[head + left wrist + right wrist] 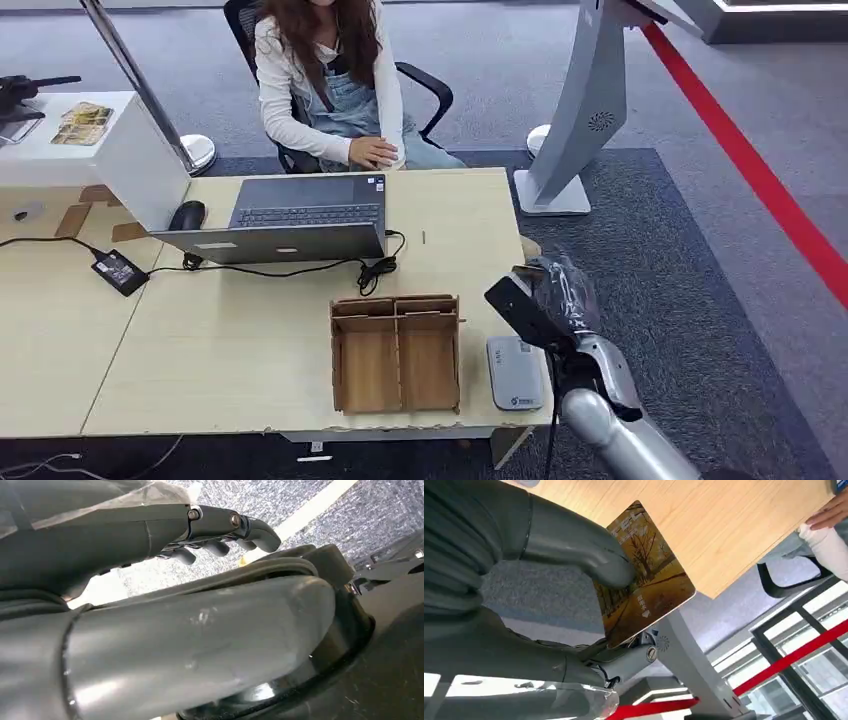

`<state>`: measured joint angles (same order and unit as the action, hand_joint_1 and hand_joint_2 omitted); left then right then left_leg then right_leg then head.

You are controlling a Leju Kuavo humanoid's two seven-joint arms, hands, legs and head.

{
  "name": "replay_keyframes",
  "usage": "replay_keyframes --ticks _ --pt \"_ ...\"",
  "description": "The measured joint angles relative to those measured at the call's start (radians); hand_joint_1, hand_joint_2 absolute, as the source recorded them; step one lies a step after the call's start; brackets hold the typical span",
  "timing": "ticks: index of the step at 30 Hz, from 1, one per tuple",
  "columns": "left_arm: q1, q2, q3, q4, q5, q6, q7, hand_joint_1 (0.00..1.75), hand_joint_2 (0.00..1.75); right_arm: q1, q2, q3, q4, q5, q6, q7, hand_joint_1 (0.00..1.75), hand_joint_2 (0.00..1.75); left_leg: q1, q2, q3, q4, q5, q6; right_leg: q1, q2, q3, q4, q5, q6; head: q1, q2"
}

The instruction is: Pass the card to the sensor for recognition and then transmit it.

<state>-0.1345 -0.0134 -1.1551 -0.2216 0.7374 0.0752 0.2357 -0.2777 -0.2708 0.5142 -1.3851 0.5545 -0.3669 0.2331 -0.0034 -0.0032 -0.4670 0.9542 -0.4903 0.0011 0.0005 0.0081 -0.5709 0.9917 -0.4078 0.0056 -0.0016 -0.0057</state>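
Observation:
My right hand [562,290] hovers over the table's right edge, just beyond the sensor [515,372], a flat grey-white box lying on the table near the front right corner. In the right wrist view the right hand [574,545] pinches a card [649,585] printed with golden autumn trees, the thumb pressed on its face and the fingers [634,657] behind it. The card juts out past the table edge. My left hand [150,535] hangs low over grey carpet, its fingers [220,527] loosely extended with nothing in them.
A wooden two-compartment box [396,352] stands left of the sensor. Behind it an open laptop [290,225], a mouse [187,214] and cables lie on the table [250,330]. A person [330,80] sits at the far side. A grey kiosk stand [585,120] rises at the right.

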Motion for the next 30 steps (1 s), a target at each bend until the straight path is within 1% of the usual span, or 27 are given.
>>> replay_keyframes --ticks 3,7,9,14,16,20,30 --pt "0.000 -0.003 0.000 0.000 0.003 0.006 0.000 0.00 0.00 -0.003 0.000 0.005 0.005 0.026 -0.012 0.016 1.75 1.75 0.000 0.000 0.000 0.000 0.000 0.000 0.000 0.000 0.000 0.000 0.000 0.000 0.000 0.000" --pt "0.000 -0.003 0.001 0.000 0.011 0.006 0.001 0.00 0.00 -0.003 -0.005 0.011 0.013 0.047 0.002 0.050 1.75 1.75 0.000 0.000 0.000 0.000 0.000 0.000 0.000 0.000 0.000 0.000 0.000 0.000 0.000 0.000" --pt "0.000 -0.003 0.002 0.000 0.014 0.006 0.003 0.00 0.00 -0.005 -0.010 0.014 0.016 0.054 0.027 0.072 1.75 1.75 0.000 0.000 0.000 0.000 0.000 0.000 0.000 0.000 0.000 0.000 0.000 0.000 0.000 0.000" --pt "0.000 0.000 0.010 0.000 0.023 -0.001 0.005 0.00 0.00 -0.014 -0.029 0.029 0.029 0.065 0.141 0.145 1.75 1.75 0.000 0.000 0.000 0.000 0.000 0.000 0.000 0.000 0.000 0.000 0.000 0.000 0.000 0.000" --pt "0.000 0.001 0.015 0.000 0.026 -0.002 0.005 0.00 0.00 -0.018 -0.035 0.038 0.034 0.067 0.169 0.163 1.75 1.75 0.000 0.000 0.000 0.000 0.000 0.000 0.000 0.000 0.000 0.000 0.000 0.000 0.000 0.000" --pt "0.000 0.003 0.018 0.000 0.028 -0.002 0.005 0.00 0.00 -0.028 -0.044 0.056 0.044 0.067 0.202 0.179 1.75 1.75 0.000 0.000 0.000 0.000 0.000 0.000 0.000 0.000 0.000 0.000 0.000 0.000 0.000 0.000" --pt "0.000 0.004 0.024 0.000 0.031 -0.002 0.006 0.00 0.00 -0.045 -0.050 0.087 0.061 0.065 0.207 0.185 1.75 1.75 0.000 0.000 0.000 0.000 0.000 0.000 0.000 0.000 0.000 0.000 0.000 0.000 0.000 0.000"
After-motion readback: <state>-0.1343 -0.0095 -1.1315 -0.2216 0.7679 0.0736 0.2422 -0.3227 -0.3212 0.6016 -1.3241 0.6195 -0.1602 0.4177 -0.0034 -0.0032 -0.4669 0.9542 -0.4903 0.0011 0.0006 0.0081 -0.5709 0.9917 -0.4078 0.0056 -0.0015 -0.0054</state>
